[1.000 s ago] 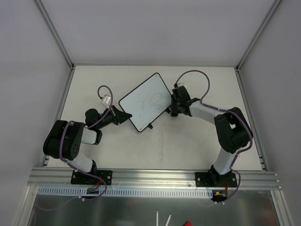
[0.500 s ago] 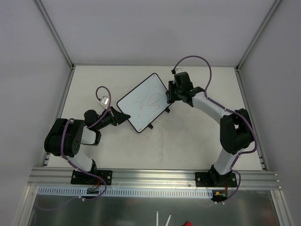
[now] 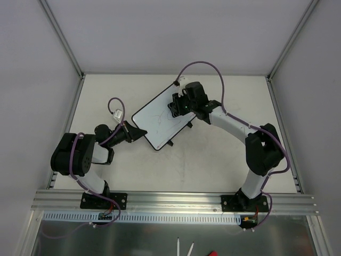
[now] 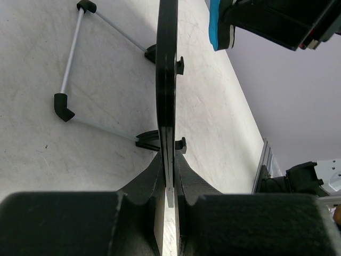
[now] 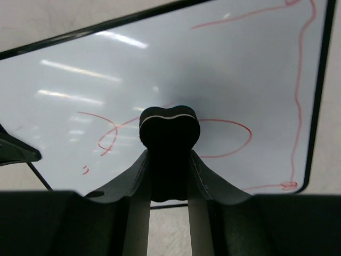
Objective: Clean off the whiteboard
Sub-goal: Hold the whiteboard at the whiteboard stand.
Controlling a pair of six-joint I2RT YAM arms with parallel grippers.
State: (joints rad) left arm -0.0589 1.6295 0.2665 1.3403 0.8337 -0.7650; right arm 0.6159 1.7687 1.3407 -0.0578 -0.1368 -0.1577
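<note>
A pale counter (image 3: 213, 160) seen from above, walled by white panels, with two robot arms mounted at its near edge. The whiteboard (image 3: 157, 121) sits a little left of the middle of the counter, turned diagonally, so that one short end points near-left and the other far-right. Its face shows to the overhead camera.

The left end effector (image 3: 143, 132) reaches in from the left and is clenched on the whiteboard's near-left edge. In the left wrist view the whiteboard (image 4: 167, 80) appears edge-on as a thin dark strip, pinched between the two fingers of the left end effector (image 4: 169, 186). Two small black feet (image 4: 179, 144) clip onto its lower rim. A wire stand (image 4: 69, 64) with black corner pieces spreads out on the counter behind the board.

The right end effector (image 3: 175, 105) reaches from the right over the far-right part of the board and grasps a small black eraser (image 3: 171, 106). In the right wrist view the eraser (image 5: 169, 125), rounded and bone-shaped, sits between the fingers of the right end effector (image 5: 169, 154), facing the whiteboard (image 5: 106, 64). Thin red scribbles (image 5: 224, 144) loop across the white surface around it and run up the right side. From the left wrist view, the eraser's blue pad (image 4: 219, 24) is close to the board's face; whether it touches cannot be told.
</note>
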